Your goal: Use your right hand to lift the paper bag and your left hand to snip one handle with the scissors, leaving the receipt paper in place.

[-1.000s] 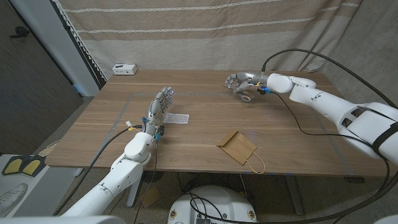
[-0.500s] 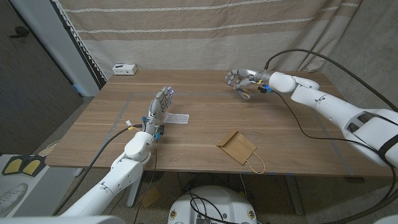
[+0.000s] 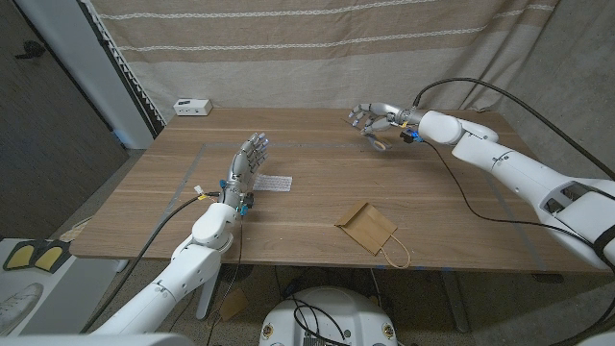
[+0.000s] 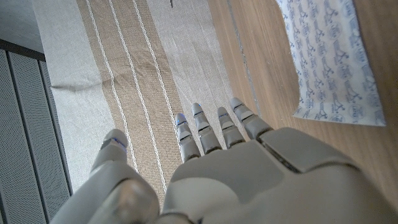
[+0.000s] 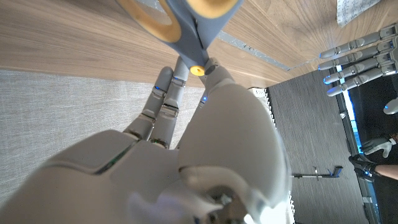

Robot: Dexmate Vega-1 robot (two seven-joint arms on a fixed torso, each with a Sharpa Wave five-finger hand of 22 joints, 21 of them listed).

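My right hand (image 3: 377,117) is raised over the far side of the table and holds the scissors (image 3: 378,141), which hang below its fingers. In the right wrist view the scissors (image 5: 186,25) are grey with yellow-lined handle loops, pinched at my fingertips. The brown paper bag (image 3: 366,227) lies flat near the front edge, its handle (image 3: 397,256) pointing toward the edge. The white printed receipt (image 3: 274,183) lies left of centre. My left hand (image 3: 248,165) stands upright just left of it, fingers spread and holding nothing. The left wrist view shows my left hand (image 4: 217,174) beside the receipt (image 4: 329,56).
A small white device (image 3: 193,106) sits at the table's far left corner. A striped curtain (image 3: 317,38) hangs behind the table. Faint tape lines mark a rectangle on the wood. My left hand (image 5: 360,62) also appears in the right wrist view.
My right hand has lifted the scissors off the table and moved slightly up and away. The left hand, bag and receipt have not moved.
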